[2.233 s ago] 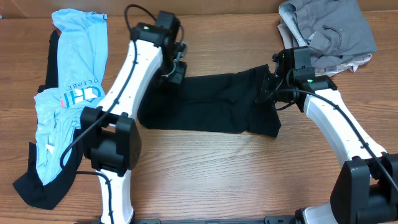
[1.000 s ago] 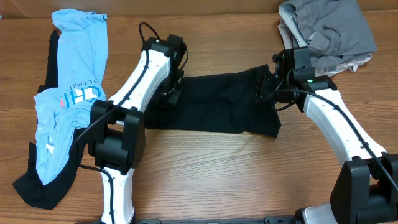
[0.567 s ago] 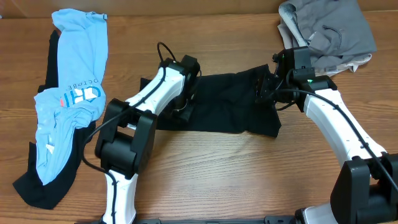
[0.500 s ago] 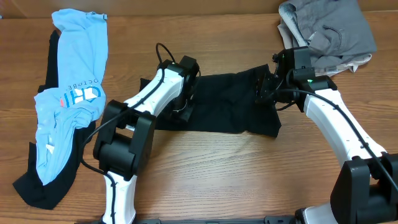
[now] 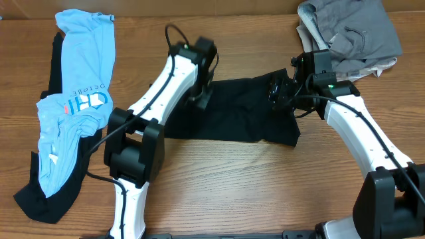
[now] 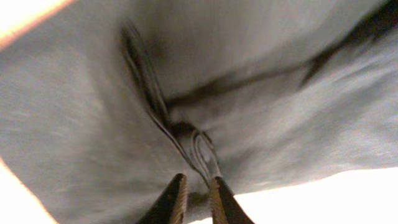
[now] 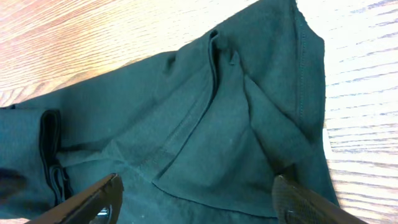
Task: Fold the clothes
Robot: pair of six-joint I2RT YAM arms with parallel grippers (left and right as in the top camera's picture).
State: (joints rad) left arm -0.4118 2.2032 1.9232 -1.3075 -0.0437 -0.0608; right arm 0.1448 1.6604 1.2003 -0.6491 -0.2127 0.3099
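From my remote seat, the only thing outside the job is the desk point(image 5: 232, 192): a brown wood-grain top, its grain running from 9 to 3 o'clock in the overhead view. On the right wrist feed it shows toward 10 o'clock, glare-washed toward 3 o'clock.

Overhead: even light is falling, sharp.
Left wrist: black shirt point(image 6: 249, 124) is blurring, corners are glaring.
Right wrist: table point(image 7: 360, 74) is glaring.

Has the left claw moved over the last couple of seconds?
Yes. Overhead, the left claw has shifted mainly down the picture, further in over the black shirt.
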